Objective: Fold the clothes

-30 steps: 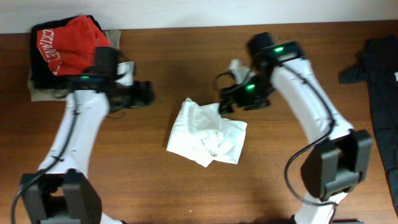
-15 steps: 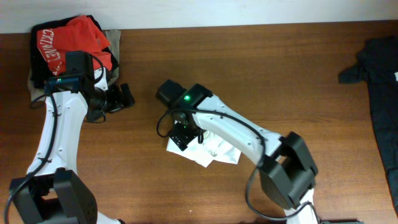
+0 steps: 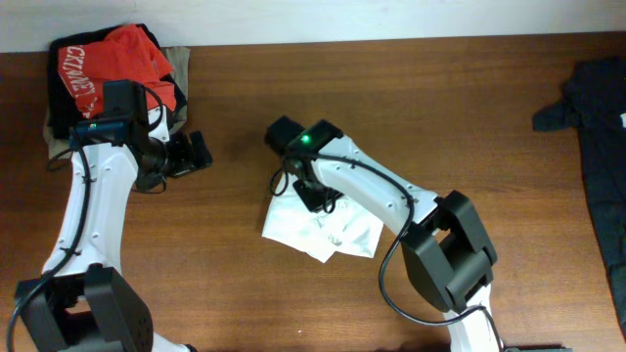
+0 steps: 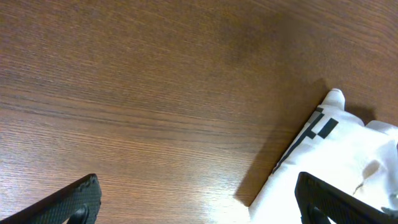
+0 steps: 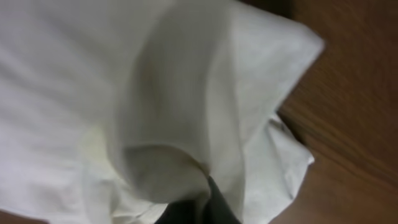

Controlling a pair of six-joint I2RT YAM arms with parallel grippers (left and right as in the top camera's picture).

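Note:
The clothes, a white T-shirt (image 3: 337,235), lie crumpled in the middle of the wooden table. My right arm reaches across it, and the right gripper (image 3: 315,196) sits on its upper left part. White fabric (image 5: 124,93) fills the right wrist view and bunches round the dark tips of the right gripper (image 5: 199,208), which is shut on it. My left gripper (image 3: 201,154) hangs open over bare wood to the left of the shirt. In the left wrist view its fingers (image 4: 78,200) stand wide apart, with the shirt's edge (image 4: 348,155) by the right one.
A red garment with white lettering (image 3: 108,68) tops a dark pile at the back left, just behind my left arm. A black garment (image 3: 597,108) lies at the far right edge. The table's back edge meets a pale wall.
My right arm swung from the shirt's right side across to its upper left, and its gripper closed on the fabric. The left arm drew back to the left and stayed open.

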